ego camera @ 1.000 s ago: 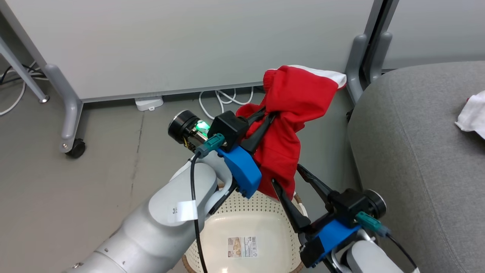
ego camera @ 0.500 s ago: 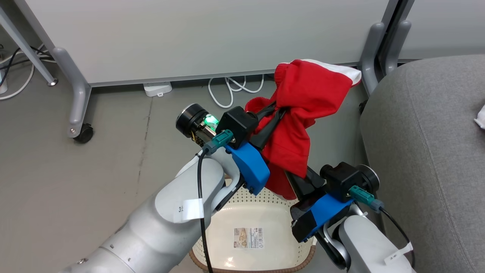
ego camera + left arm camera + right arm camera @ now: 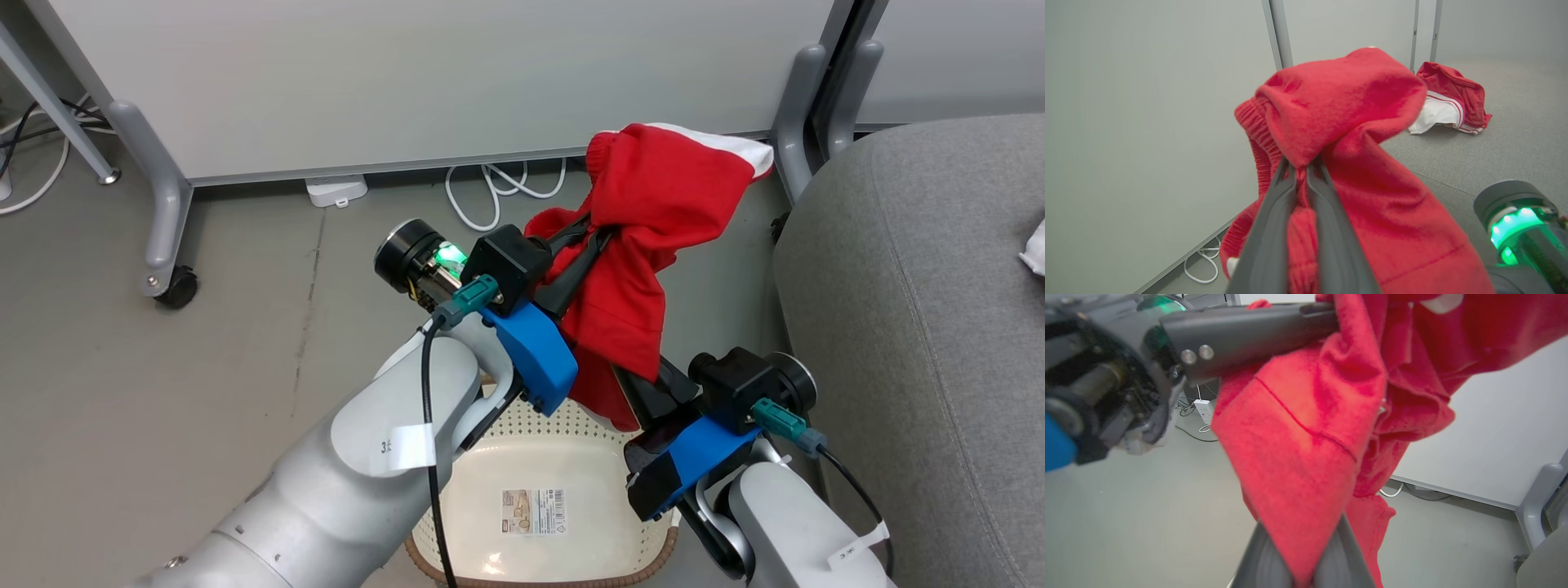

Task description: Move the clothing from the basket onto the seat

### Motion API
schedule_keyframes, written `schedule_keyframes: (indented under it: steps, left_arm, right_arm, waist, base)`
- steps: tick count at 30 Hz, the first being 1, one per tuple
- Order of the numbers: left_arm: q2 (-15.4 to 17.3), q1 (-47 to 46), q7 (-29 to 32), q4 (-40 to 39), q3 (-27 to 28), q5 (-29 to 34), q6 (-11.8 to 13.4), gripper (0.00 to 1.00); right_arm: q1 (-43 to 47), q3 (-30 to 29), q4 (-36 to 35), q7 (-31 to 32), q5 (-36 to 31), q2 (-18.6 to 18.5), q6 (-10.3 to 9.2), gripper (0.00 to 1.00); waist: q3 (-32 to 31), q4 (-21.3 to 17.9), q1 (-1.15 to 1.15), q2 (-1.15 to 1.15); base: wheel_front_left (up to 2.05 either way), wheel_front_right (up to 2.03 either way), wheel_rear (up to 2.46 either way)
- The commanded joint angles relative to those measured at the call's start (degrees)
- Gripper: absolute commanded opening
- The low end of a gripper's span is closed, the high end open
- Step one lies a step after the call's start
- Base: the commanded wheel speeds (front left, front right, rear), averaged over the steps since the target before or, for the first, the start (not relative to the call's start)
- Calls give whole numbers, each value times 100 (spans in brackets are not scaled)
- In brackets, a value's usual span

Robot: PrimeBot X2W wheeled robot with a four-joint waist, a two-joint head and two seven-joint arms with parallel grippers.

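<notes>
**Red garment held aloft by both tools, above the basket**

At the far left of the head view, a grey castor leg (image 3: 163, 245) of the white partition stands on the floor. A small white adapter (image 3: 336, 190) and a looped white cable (image 3: 490, 196) lie along the partition's foot.

Further right, the left tool (image 3: 594, 237) is closed narrow on a fold of the red garment (image 3: 653, 204). In the left wrist view its two fingers (image 3: 1269, 237) lie almost together, with red cloth pinched between them near the tips. The garment is off the floor. It bunches above that tool, shows a white stripe at its upper right, and drapes down toward the basket (image 3: 563, 420).

The basket sits on the floor below, with a barcode sticker (image 3: 532, 512) showing on its base.

The right tool (image 3: 633, 382) grips the garment's lower part. In the right wrist view its fingers (image 3: 1343, 563) are drawn close, with the fabric running down between them.

At the right edge is the sofa (image 3: 914, 286), near the basket. A second red-and-white garment (image 3: 1453, 98) lies on its cushion, well apart from the held one.
</notes>
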Motion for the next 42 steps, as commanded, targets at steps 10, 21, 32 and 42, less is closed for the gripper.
schedule_keyframes:
  steps: [10,21,32,42]
  left_arm:
    - [0,-15,-31,48,55,67,-34,0]
    - [-27,-38,-30,91,164,61,-44,100]
    - [-19,1,-30,72,220,166,-49,100]
    - [53,54,-30,19,264,256,-41,100]
  right_arm:
    - [-7,4,-32,-22,-22,20,1,0]
    - [-33,-34,-27,-22,-4,21,1,0]
    - [-6,-135,-63,-22,3,20,1,0]
    - [-158,-580,-195,-22,-66,-47,1,0]
  waist:
    - [-25,-20,0,0]
    - [-1,-20,0,0]
    - [48,-102,0,0]
    - [226,-445,0,0]
  base:
    - [0,0,0]
    - [0,0,0]
    - [0,0,0]
    - [0,0,0]
